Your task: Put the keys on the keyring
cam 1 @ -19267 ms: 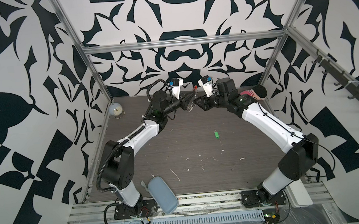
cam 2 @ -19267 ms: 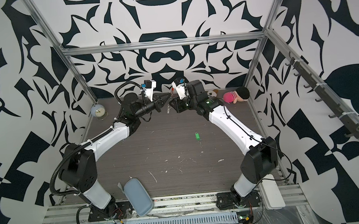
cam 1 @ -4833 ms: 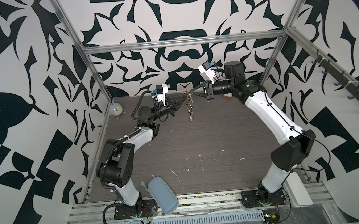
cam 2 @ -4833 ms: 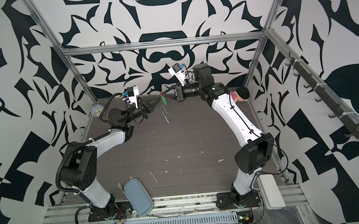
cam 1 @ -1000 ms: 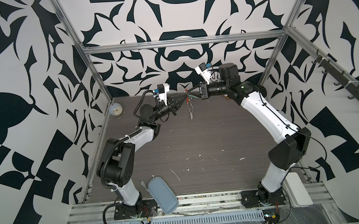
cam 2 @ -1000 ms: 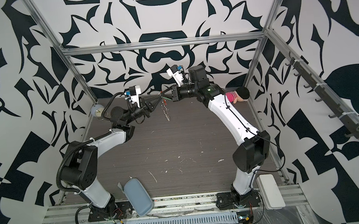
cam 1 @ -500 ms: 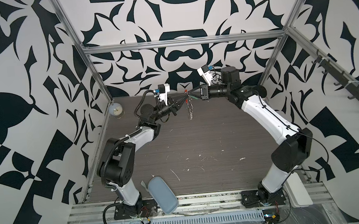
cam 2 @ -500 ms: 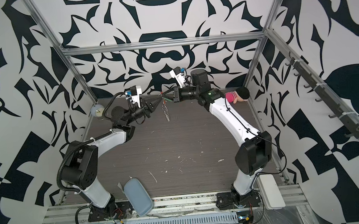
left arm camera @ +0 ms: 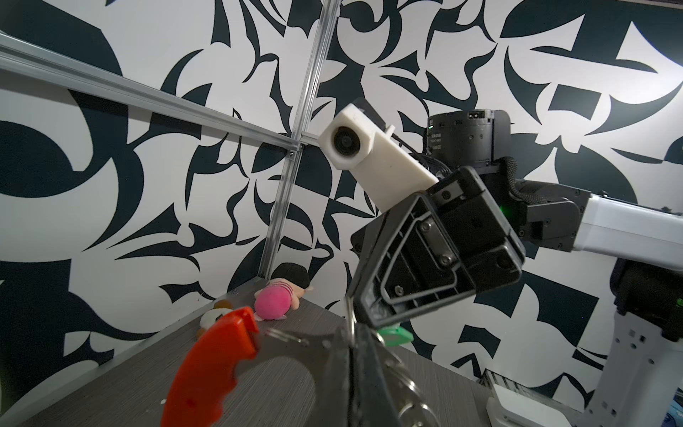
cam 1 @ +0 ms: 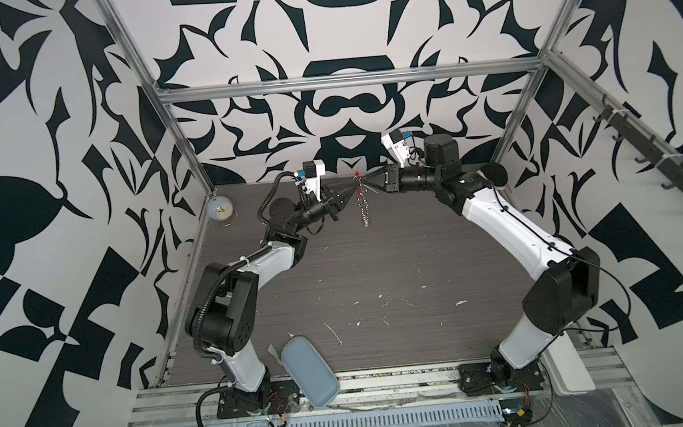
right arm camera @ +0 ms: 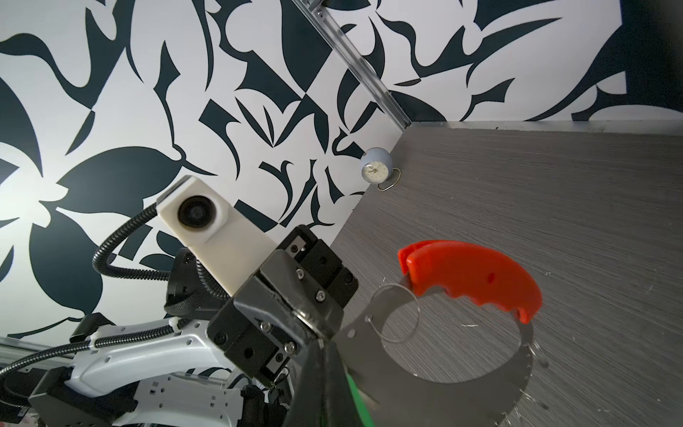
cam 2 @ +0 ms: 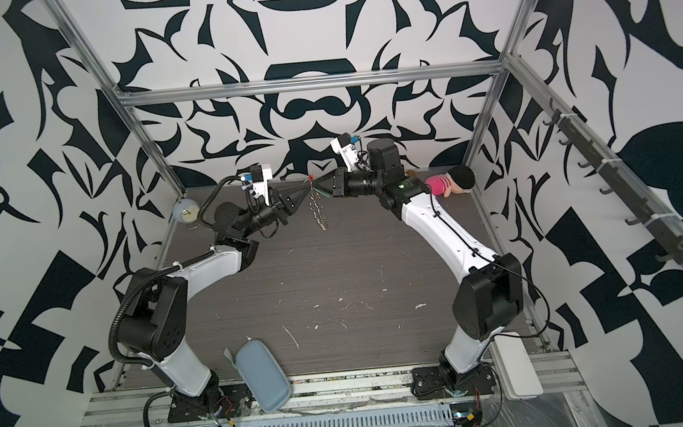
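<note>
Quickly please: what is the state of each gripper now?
Left gripper: closed, holding the keyring by its metal loop.
Right gripper: closed, holding the keys.

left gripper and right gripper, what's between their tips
The large oval metal keyring with a red plastic bar hangs between left gripper and right gripper, in both top views.

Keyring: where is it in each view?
Top view: keyring hangs mid-air, middle back.
Top view: same spot.
Left wrist: close up, before the doll.
Right wrist: close up, clock behind.
Shared landmark: its red bar, in all four.
</note>
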Robot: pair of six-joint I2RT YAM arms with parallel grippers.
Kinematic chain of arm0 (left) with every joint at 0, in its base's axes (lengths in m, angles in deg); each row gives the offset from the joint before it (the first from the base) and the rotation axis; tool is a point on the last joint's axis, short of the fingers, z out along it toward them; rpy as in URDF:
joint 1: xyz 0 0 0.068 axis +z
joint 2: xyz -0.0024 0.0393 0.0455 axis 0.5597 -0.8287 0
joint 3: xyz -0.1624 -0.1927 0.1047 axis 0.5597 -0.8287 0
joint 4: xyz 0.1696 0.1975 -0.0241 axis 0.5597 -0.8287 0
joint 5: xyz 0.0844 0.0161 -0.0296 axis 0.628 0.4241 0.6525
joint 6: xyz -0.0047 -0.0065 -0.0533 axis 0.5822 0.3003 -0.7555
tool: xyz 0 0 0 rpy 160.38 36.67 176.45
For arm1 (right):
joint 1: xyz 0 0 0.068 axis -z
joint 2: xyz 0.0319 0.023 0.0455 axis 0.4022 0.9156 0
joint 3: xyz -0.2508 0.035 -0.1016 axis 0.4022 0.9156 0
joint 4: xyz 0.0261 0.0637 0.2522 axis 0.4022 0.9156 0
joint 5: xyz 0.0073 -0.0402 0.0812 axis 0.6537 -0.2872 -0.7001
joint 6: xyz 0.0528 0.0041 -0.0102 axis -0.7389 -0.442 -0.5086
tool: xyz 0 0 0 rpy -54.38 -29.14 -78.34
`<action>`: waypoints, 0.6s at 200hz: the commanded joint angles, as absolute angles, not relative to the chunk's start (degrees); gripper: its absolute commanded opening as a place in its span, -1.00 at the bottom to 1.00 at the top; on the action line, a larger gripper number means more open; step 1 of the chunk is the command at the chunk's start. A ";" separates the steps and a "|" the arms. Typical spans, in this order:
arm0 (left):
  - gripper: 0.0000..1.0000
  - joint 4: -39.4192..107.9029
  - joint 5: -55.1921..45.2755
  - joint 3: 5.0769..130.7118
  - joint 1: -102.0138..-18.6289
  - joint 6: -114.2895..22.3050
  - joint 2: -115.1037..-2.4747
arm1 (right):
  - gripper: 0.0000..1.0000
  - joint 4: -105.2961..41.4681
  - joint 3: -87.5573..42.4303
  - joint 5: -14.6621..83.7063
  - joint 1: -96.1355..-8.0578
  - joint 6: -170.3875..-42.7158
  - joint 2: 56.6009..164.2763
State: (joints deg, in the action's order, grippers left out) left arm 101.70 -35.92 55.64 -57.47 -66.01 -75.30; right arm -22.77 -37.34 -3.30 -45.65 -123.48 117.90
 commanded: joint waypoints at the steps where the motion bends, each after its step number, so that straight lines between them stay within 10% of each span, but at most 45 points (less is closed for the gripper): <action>1: -1.00 112.60 -33.93 58.16 -57.67 -65.76 -73.25 | -1.00 -18.99 -36.11 -0.09 -44.78 -127.16 118.94; 56: -1.00 112.64 -32.94 60.62 -58.03 -63.93 -73.45 | -1.00 -17.20 -39.79 -6.92 -45.10 -130.51 121.68; 120: -1.00 112.63 -33.87 59.62 -57.99 -62.83 -73.34 | -0.56 -11.28 -45.89 -5.44 -43.14 -127.72 120.49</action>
State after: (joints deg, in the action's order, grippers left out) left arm 107.17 -34.33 58.52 -57.84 -63.67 -75.06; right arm -15.03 -41.03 -6.12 -43.85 -129.54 121.40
